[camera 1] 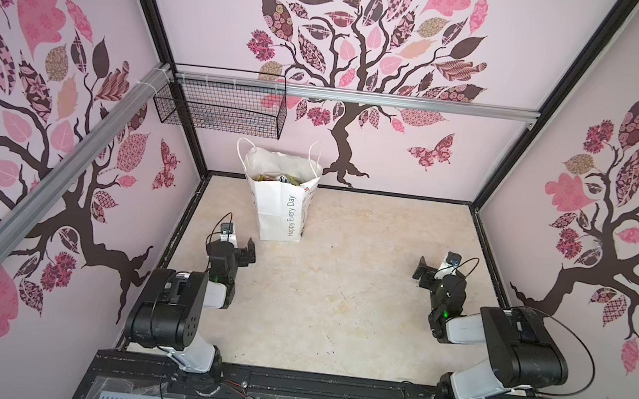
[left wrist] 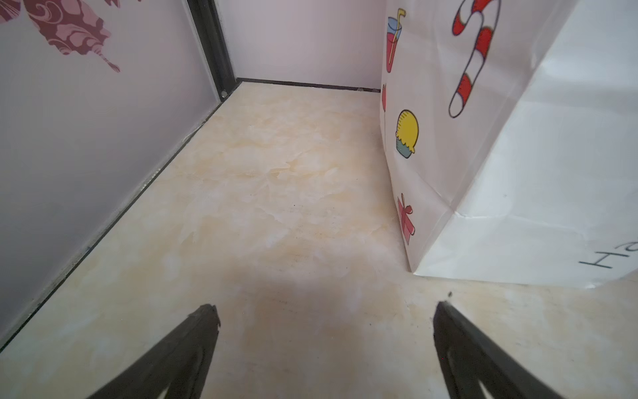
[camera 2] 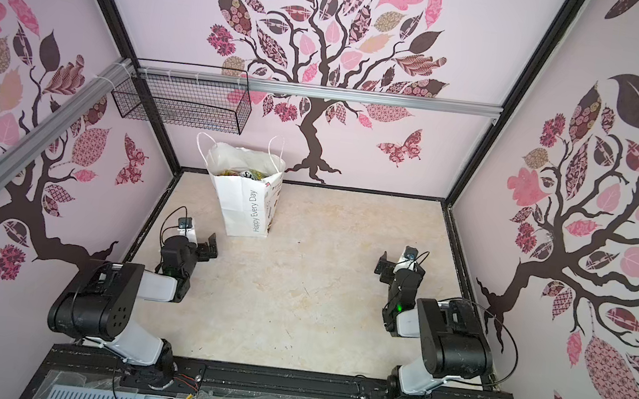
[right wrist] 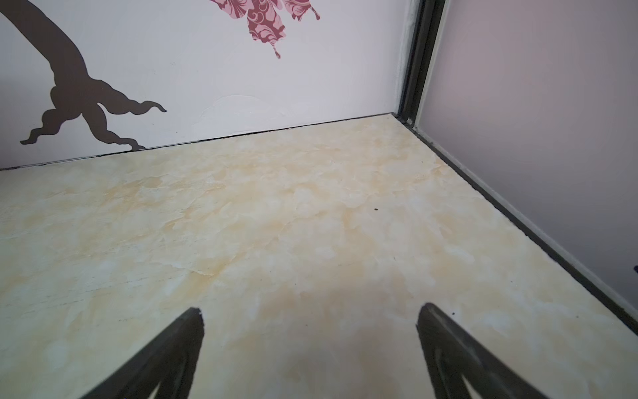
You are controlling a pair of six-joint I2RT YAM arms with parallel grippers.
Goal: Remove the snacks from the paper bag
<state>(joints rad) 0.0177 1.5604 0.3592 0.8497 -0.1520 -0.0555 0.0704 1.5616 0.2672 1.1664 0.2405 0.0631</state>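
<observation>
A tall white paper bag (camera 1: pixel 279 208) (camera 2: pixel 243 207) with cord handles and "Happy Every Day" lettering stands upright near the back wall, left of centre. Snacks (camera 1: pixel 280 178) (camera 2: pixel 243 174) in yellow-green wrapping show through its open top. My left gripper (camera 1: pixel 246 251) (camera 2: pixel 208 251) hovers low in front of the bag's left corner, open and empty. The left wrist view shows the bag's pictured side (left wrist: pixel 448 121) just beyond the spread gripper (left wrist: pixel 326 311). My right gripper (camera 1: pixel 423 275) (camera 2: pixel 384 270) (right wrist: pixel 309 311) is open and empty over bare table at the right.
A black wire mesh basket (camera 1: pixel 223 106) (camera 2: pixel 184 101) hangs on the back rail above and left of the bag. Decorated walls close in the marbled tabletop (camera 1: pixel 338 295) on three sides. Both arm bases sit on the front rail (camera 1: pixel 305 387).
</observation>
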